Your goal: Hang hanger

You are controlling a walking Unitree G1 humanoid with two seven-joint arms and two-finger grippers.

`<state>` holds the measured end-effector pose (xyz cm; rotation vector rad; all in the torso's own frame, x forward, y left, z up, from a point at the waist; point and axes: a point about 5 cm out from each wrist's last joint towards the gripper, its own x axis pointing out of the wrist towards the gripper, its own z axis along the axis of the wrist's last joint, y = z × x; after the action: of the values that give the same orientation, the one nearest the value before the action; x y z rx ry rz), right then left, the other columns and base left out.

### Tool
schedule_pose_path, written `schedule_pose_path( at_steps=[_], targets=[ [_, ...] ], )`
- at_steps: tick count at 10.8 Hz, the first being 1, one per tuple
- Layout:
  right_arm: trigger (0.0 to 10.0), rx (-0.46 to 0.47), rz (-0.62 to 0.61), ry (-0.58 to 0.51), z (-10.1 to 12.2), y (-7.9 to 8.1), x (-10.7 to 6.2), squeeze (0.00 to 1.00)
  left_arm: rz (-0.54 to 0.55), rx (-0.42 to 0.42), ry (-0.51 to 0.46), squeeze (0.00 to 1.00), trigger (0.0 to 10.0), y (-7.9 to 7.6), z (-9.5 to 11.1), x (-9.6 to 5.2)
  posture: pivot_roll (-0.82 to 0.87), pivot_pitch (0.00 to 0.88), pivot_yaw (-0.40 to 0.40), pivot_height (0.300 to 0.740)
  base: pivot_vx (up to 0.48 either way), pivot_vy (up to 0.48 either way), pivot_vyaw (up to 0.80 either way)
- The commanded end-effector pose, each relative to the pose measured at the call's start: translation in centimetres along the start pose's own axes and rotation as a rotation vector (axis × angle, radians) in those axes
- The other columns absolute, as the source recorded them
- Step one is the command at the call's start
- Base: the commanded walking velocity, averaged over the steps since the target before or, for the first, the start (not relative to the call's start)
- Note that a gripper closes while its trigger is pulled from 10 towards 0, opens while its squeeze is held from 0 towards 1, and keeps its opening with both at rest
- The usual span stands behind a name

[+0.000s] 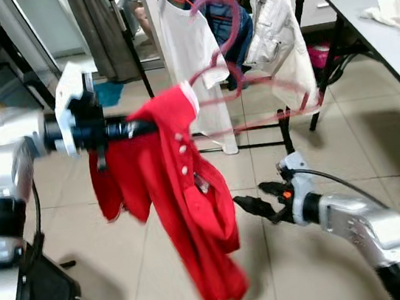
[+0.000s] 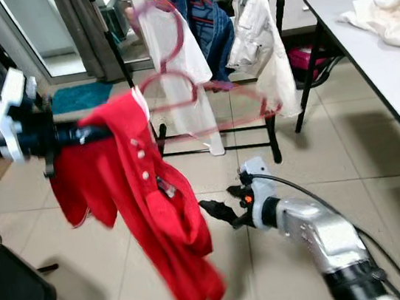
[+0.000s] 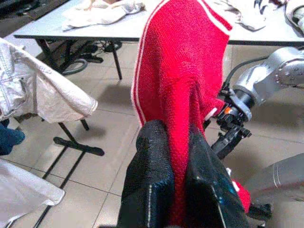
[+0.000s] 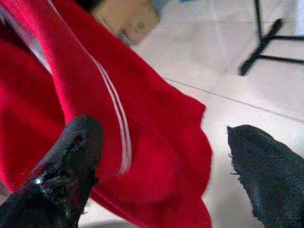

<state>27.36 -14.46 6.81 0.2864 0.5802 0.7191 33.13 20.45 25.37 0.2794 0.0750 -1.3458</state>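
So the left gripper [image 1: 126, 128] is up at about chest height, arm stretched out toward the middle of the scene, and its two black fingers [image 3: 152, 180] are squeezed tight on a fold of the bright red knit polo shirt with white trim stripes and white buttons [image 1: 184, 197]. The wrist view makes it pretty obvious: red fabric is sandwiched right between the pads. The shirt mostly dangles down from that grip, with one part hanging on the robot's left side of the arm and the longer part drooping toward the beige tiled floor [image 1: 348, 144].

The translucent pink plastic hanger [image 1: 240, 88] sits in the shirt's collar area and sticks out up and away toward the black metal clothes rack [image 1: 285, 119]. It looks smeared by blur, so I can't tell exactly where its hook is, but it isn't on the rail.

On the rack there's a white t-shirt [image 1: 195, 61], a blue denim jacket [image 1: 230, 22] and a pale cream jacket [image 1: 278, 42].

The right gripper [image 1: 260, 196] is low, just beside the shirt's lower hem, fingers spread wide apart with nothing between them. In its wrist view the red cloth lies right in front of the gap.

A grey-topped table [image 1: 384, 27] with a crumpled cream cloth [image 1: 397, 12] sits off on the right.
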Motion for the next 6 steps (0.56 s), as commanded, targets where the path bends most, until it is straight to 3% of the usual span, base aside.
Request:
schedule_pose_path(
  at_steps=[1,3,6],
  targets=[
    [10.0,0.041,0.053,-0.028,0.3,0.5,0.4,0.0,-0.006,0.03,-0.011,0.0,0.0,0.1,1.0,-0.1,-0.08,0.05,0.184,0.74,0.0,0.0,0.0],
    [10.0,0.14,0.19,-0.076,0.4,1.5,0.8,0.0,-0.02,0.041,-0.007,0.0,0.0,0.4,1.5,-0.1,-0.07,0.069,0.183,0.74,0.0,0.0,0.0],
    [10.0,0.134,0.255,-0.092,0.4,3.2,2.6,0.0,-0.043,0.055,-0.03,0.0,0.0,0.2,2.4,0.0,-0.05,0.079,0.19,0.74,0.0,0.0,0.0]
  ],
)
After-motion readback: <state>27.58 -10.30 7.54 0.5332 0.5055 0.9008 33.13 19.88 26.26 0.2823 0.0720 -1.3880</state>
